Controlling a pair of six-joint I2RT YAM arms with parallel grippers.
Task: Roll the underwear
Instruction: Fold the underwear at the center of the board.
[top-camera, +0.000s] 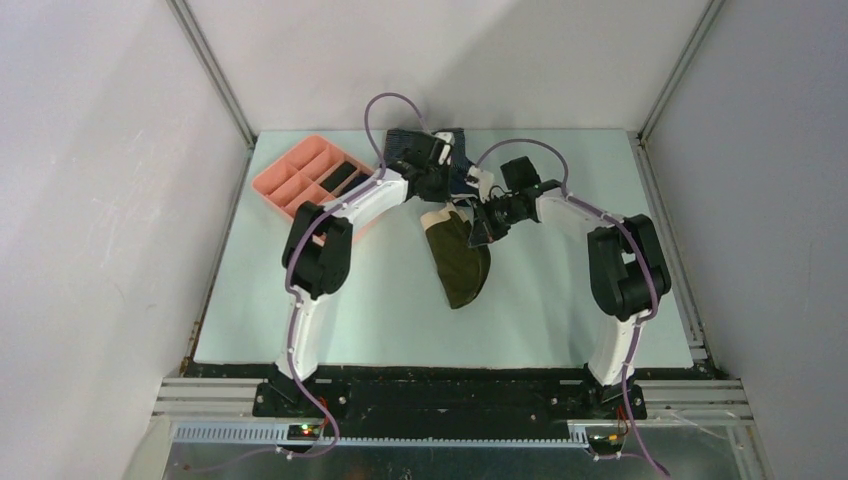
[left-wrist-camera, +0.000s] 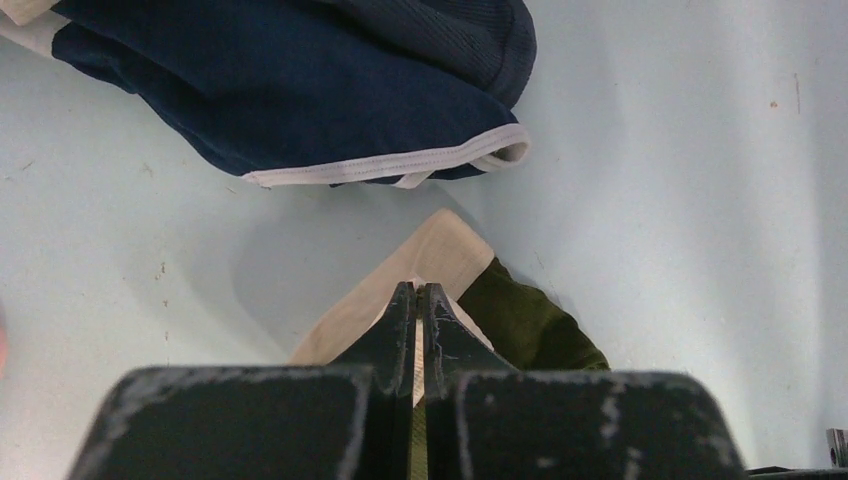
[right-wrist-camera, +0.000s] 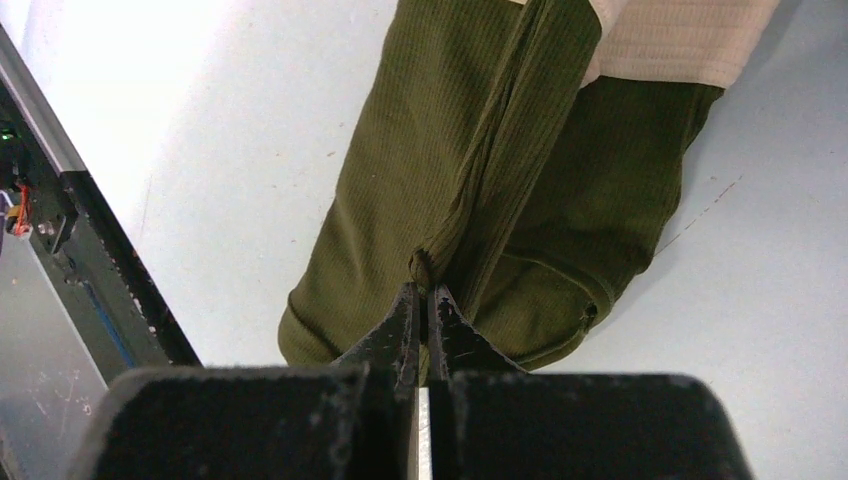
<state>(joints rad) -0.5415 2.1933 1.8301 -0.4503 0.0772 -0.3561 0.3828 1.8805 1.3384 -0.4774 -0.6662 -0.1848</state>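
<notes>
Left wrist view: the left gripper (left-wrist-camera: 418, 292) is seen clamped shut on the cream waistband (left-wrist-camera: 435, 255) of the underwear (left-wrist-camera: 530, 325). The right gripper (right-wrist-camera: 422, 290) is pinched closed on a ridge of its olive cloth. The underwear is spread at the middle of the table (top-camera: 330, 310), with a navy garment (left-wrist-camera: 300, 90) just beyond, toward the far edge.

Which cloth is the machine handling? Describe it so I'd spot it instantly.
On the pale green table, look at the middle, right of the pink tray. The underwear lies there: olive green with a cream waistband, unlike the navy white-trimmed garment beyond it.
</notes>
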